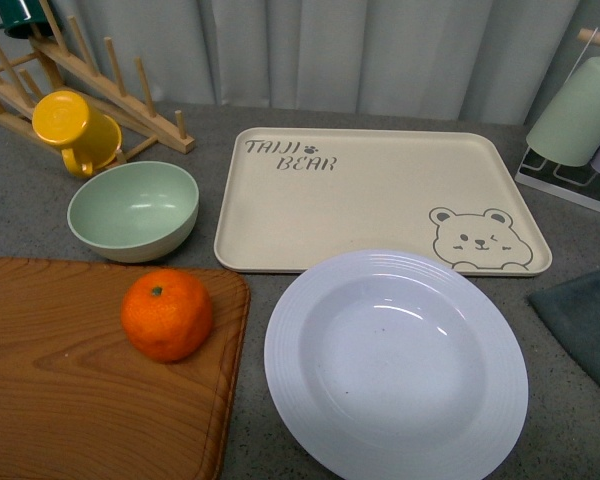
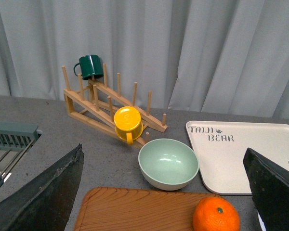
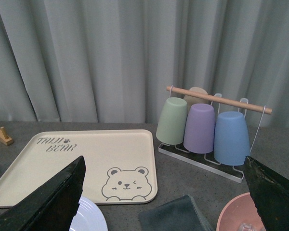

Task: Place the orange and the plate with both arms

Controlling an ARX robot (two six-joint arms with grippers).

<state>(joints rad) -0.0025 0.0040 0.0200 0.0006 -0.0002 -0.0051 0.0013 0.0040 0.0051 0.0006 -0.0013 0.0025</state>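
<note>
The orange (image 1: 167,314) sits on the wooden cutting board (image 1: 70,400) at the front left; it also shows in the left wrist view (image 2: 216,215). The white plate (image 1: 396,361) lies empty on the grey table at the front centre-right; its edge shows in the right wrist view (image 3: 89,217). Neither arm shows in the front view. My left gripper (image 2: 166,190) is open and empty, above and in front of the board. My right gripper (image 3: 164,192) is open and empty, in front and to the right of the plate.
A beige bear tray (image 1: 380,200) lies behind the plate. A pale green bowl (image 1: 133,209), a yellow mug (image 1: 75,130) and a wooden rack (image 1: 70,70) stand at the back left. A cup rack (image 3: 202,127), a dark cloth (image 1: 585,320) and a pink bowl (image 3: 238,214) are at the right.
</note>
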